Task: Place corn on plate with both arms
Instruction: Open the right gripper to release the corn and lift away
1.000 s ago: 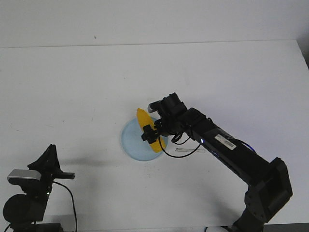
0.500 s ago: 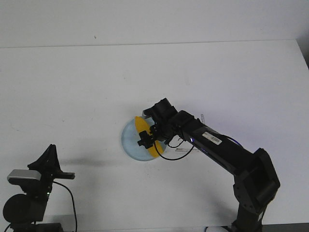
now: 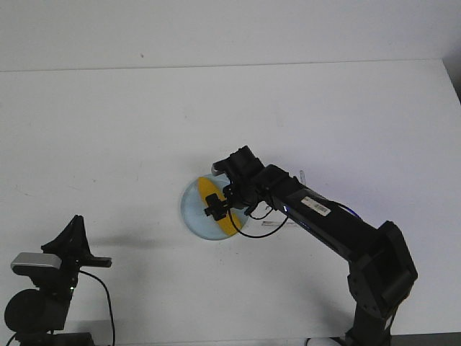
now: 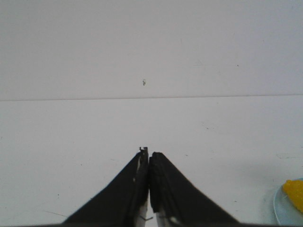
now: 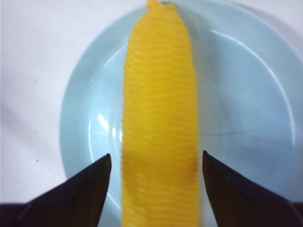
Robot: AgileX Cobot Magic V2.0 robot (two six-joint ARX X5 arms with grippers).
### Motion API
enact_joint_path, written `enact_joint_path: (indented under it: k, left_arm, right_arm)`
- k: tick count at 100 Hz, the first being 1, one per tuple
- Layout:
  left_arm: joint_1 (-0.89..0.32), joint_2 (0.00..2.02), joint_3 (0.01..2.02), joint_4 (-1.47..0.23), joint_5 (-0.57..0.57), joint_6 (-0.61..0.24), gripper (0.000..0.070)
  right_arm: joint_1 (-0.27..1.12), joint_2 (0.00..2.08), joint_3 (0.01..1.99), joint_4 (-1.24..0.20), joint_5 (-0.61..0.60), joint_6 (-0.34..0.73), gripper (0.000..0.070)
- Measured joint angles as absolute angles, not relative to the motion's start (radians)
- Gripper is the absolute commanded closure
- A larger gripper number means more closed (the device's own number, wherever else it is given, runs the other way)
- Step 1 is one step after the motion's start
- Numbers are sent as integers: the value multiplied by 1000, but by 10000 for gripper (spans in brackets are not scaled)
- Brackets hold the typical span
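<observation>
The yellow corn (image 3: 209, 189) lies across the pale blue plate (image 3: 191, 210) near the table's middle. My right gripper (image 3: 220, 205) hangs low over the corn. In the right wrist view the corn (image 5: 160, 118) lies lengthwise on the plate (image 5: 246, 94). The right gripper (image 5: 156, 161) is open, with a gap between each finger (image 5: 85, 189) and the cob. My left gripper (image 3: 75, 223) sits at the near left, far from the plate, and in its wrist view it (image 4: 149, 153) is shut and empty. That view shows the plate's edge (image 4: 280, 208) and the corn's tip (image 4: 294, 191).
The white table (image 3: 108, 130) spreads around the plate. A black cable (image 3: 263, 225) loops under the right wrist beside the plate. A pale wall rises behind the table's far edge.
The right arm moved down with the corn. The corn went from tilted above the plate to lying on it. The left arm has not moved.
</observation>
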State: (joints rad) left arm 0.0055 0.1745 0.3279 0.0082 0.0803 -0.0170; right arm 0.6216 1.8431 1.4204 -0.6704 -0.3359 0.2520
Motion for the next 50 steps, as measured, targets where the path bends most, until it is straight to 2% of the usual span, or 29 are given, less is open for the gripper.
enact_joint_path:
  k: [29,36,50]
  left_arm:
    - [6,175,328,8,80,-17,696]
    - [6,175,328,8,80,-17,696]
    - [6,175,328,8,80,-17,696]
  right_arm:
    - [602,1674,1428,-668,-272,262,277]
    - [590,1625,1430,-667,-215,257,344]
    - [551,1540,1414,-666,-17,207,583]
